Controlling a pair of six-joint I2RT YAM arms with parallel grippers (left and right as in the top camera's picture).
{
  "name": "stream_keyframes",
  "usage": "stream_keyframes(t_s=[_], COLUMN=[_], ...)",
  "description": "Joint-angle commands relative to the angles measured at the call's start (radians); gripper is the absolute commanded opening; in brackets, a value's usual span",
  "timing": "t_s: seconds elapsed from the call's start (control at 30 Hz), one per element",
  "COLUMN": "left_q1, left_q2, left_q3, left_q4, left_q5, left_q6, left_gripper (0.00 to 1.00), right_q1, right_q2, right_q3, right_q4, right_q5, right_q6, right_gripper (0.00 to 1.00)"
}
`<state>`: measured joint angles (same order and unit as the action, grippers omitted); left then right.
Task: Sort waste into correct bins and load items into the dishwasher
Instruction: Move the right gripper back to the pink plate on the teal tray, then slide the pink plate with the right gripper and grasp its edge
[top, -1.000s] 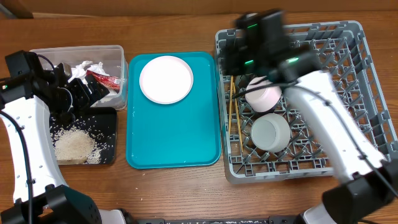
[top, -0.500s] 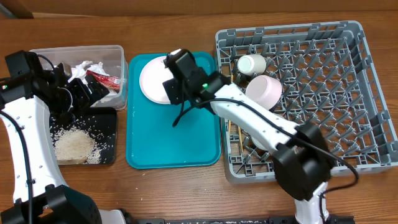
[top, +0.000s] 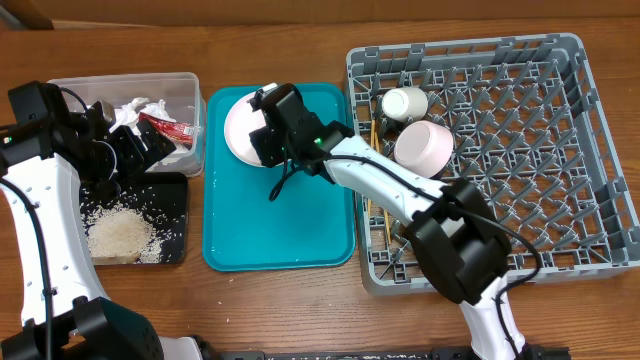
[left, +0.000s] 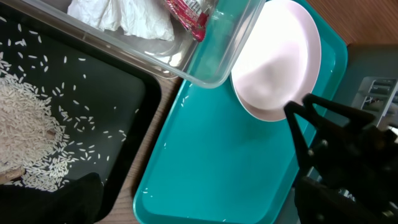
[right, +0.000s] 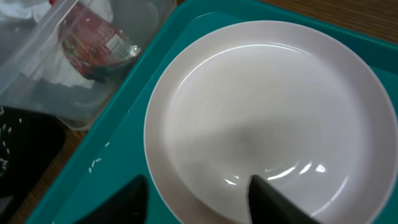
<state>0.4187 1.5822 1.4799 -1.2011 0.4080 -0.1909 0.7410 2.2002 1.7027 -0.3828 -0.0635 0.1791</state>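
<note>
The pale pink plate (top: 238, 128) lies at the far end of the teal tray (top: 290, 230). My right gripper (top: 262, 155) reaches over it. In the right wrist view the right gripper (right: 199, 202) is open and straddles the near rim of the plate (right: 267, 112), one finger outside on the tray and one inside the dish. My left gripper (top: 150, 152) hangs open and empty over the seam between the clear tub (top: 70, 100) and the black tray (top: 175, 200). The tub holds napkins (top: 135, 110) and a red sauce packet (top: 165, 128). Rice (top: 120, 235) lies on the black tray.
The grey dish rack (top: 520, 140) stands at the right. It holds a white cup (top: 405, 102), a pink bowl (top: 425, 145) and chopsticks (top: 372, 170) along its left side. My right arm crosses the rack's front left corner. A few rice grains lie on the teal tray.
My right arm has swung from the dish rack over to the plate, and its jaws have narrowed around the rim. The left arm has not moved.
</note>
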Motion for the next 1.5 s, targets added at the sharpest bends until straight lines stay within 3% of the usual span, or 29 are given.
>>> stream_keyframes(t_s=[0.0,0.2,0.43,0.9,1.3,1.47], left_q1=[-0.007,-0.007,-0.007,-0.007,-0.007,-0.007], left_q2=[-0.019,-0.019,-0.019,-0.019,-0.019,-0.019], left_q3=[0.021,0.021,0.021,0.021,0.021,0.021], left_q4=[0.001,0.001,0.001,0.001,0.001,0.001], left_q5=[0.000,0.000,0.000,0.000,0.000,0.000], left_q6=[0.011,0.011,0.011,0.011,0.011,0.011], left_gripper=[1.00,1.00,1.00,1.00,1.00,1.00], right_q1=[-0.001,-0.001,-0.001,0.000,0.044,0.034], right_q2=[0.061,0.100,0.096,0.033,0.026,-0.030], right_q3=[0.011,0.011,0.012,0.012,0.015,0.083], right_q4=[0.020,-0.001,-0.151,-0.295,-0.322,-0.401], right_q5=[-0.017,-0.017,-0.048,-0.488,-0.521,-0.311], right_q6=[0.003,0.003,0.077,0.084,0.028,0.025], right_gripper=[0.35,0.04,0.04,0.05,0.05,0.05])
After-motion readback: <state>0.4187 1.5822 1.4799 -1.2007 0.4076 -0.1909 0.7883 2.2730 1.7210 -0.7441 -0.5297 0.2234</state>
